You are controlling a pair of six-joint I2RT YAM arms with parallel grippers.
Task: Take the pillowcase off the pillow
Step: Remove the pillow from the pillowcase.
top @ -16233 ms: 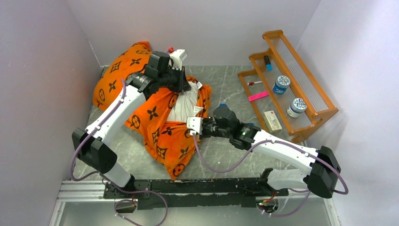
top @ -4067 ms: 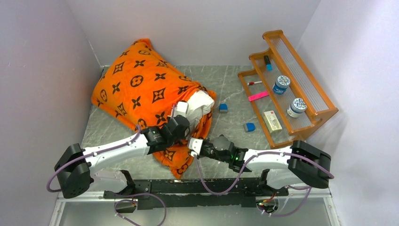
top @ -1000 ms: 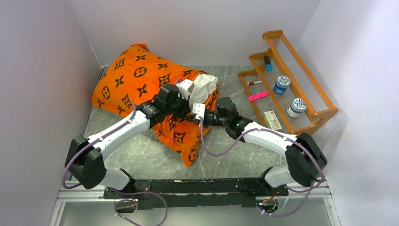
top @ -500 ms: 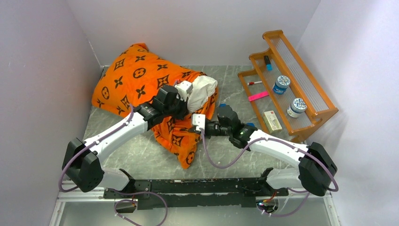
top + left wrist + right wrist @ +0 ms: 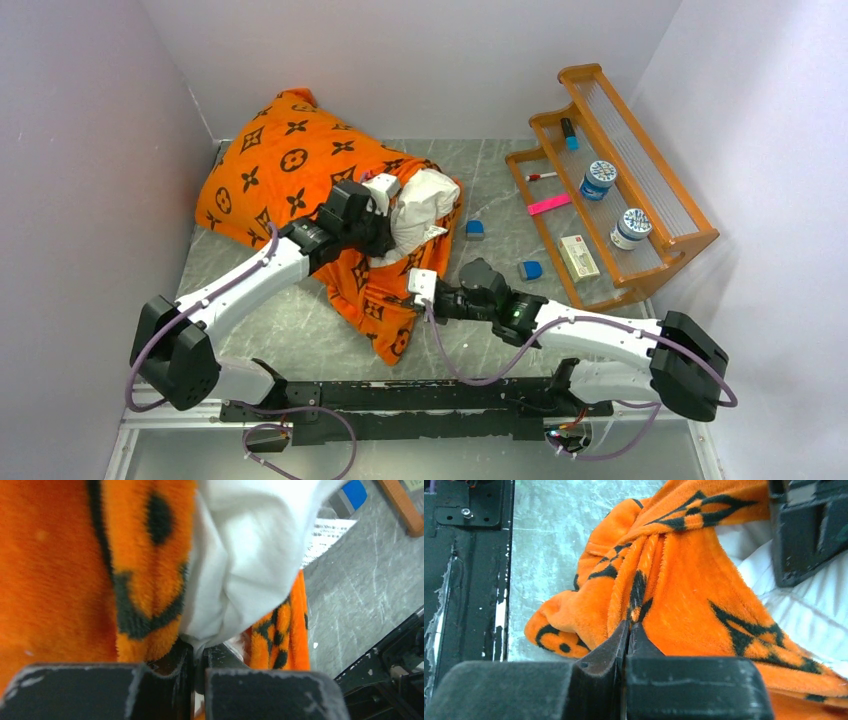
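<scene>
Orange pillowcase (image 5: 290,170) covers most of pillow (image 5: 428,200), white end bare | left gripper (image 5: 199,652) pinched on pillow end | right gripper (image 5: 628,635) clamped on pillowcase fold

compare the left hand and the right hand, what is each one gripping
The left hand pinches the white pillow; the right hand pinches the orange pillowcase. The left hand works at the opening, farther back than the right hand. Both are shut.
</scene>
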